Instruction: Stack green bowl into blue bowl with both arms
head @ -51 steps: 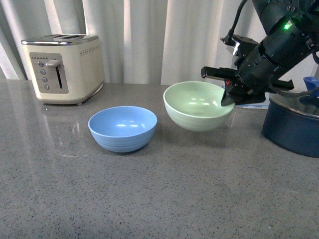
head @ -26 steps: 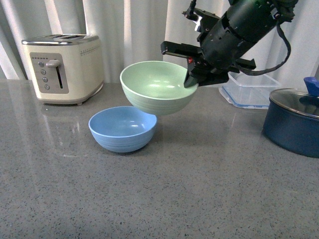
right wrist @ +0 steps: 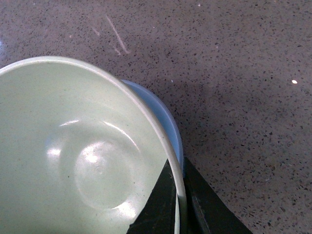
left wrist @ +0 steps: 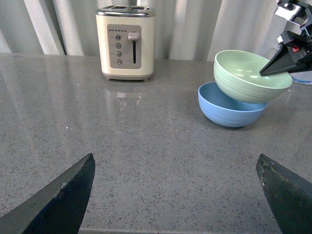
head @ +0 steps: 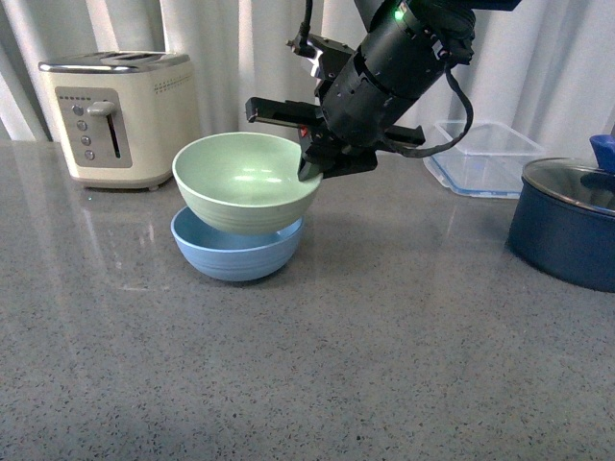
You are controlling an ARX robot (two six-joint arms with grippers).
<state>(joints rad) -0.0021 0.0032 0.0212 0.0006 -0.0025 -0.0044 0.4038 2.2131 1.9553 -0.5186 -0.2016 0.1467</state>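
One rim pinch: right gripper (head: 312,169) clamps the green bowl (head: 242,182) — seemingly light, stiff, slick; left gripper (left wrist: 174,158) gapes empty.

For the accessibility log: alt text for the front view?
The right gripper grips the green bowl by its rim, holding it tilted over the blue bowl on a grey counter. Cream toaster behind left; clear container and navy pot at right.
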